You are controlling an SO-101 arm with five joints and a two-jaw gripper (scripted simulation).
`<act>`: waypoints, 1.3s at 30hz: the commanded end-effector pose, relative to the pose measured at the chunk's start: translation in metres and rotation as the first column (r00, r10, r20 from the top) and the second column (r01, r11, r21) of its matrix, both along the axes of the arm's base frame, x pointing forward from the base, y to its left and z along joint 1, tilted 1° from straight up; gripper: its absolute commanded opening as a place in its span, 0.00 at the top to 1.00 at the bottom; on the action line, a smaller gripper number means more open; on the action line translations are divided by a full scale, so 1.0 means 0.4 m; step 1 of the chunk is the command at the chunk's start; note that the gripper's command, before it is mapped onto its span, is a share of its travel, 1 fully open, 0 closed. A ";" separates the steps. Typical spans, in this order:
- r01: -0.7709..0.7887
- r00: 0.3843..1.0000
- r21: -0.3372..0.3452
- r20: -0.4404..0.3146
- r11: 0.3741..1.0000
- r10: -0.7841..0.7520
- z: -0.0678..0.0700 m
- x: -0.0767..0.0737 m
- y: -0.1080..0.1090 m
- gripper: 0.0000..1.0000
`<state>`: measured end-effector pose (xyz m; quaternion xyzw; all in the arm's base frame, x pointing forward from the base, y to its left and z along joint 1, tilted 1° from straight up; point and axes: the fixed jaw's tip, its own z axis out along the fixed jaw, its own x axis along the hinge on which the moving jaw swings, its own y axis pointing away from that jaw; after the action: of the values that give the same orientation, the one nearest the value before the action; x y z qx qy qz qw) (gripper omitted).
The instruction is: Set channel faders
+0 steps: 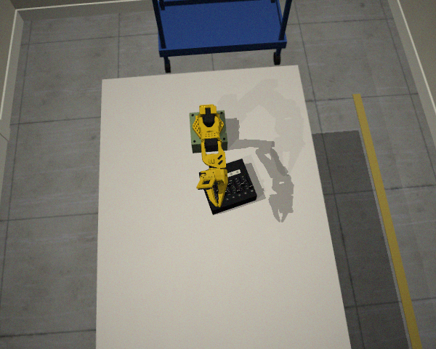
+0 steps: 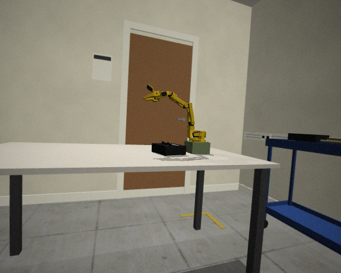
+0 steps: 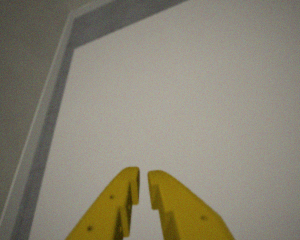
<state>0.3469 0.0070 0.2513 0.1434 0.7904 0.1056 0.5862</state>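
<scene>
The black lighting desk lies on the white table, turned at an angle, in front of the arm's base. A white tape strip with small marks shows on it in the top view; its writing is too small to read. The faders are small and dark, and their levels cannot be told. The arm hides the left part of the desk in that view. My gripper is shut and empty, high above the desk. The wrist view shows no part of the desk.
The arm's green base block stands on the white table behind the desk. A blue cart stands on the floor beyond the table's end. The arm's shadow falls to the right of the desk in the top view.
</scene>
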 end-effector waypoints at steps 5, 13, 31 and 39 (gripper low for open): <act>-0.041 0.998 -0.086 -0.044 0.995 0.037 -0.018 -0.013 0.009 1.00; -0.088 0.994 -0.180 -0.085 0.980 0.074 -0.035 -0.022 0.016 1.00; -0.336 0.935 -0.504 -0.282 0.796 0.216 -0.107 -0.070 0.039 1.00; -0.512 0.857 -0.636 -0.427 0.577 0.290 -0.154 -0.109 0.050 1.00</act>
<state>0.3123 0.0229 0.1971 -0.2162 0.8569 -0.0915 0.4590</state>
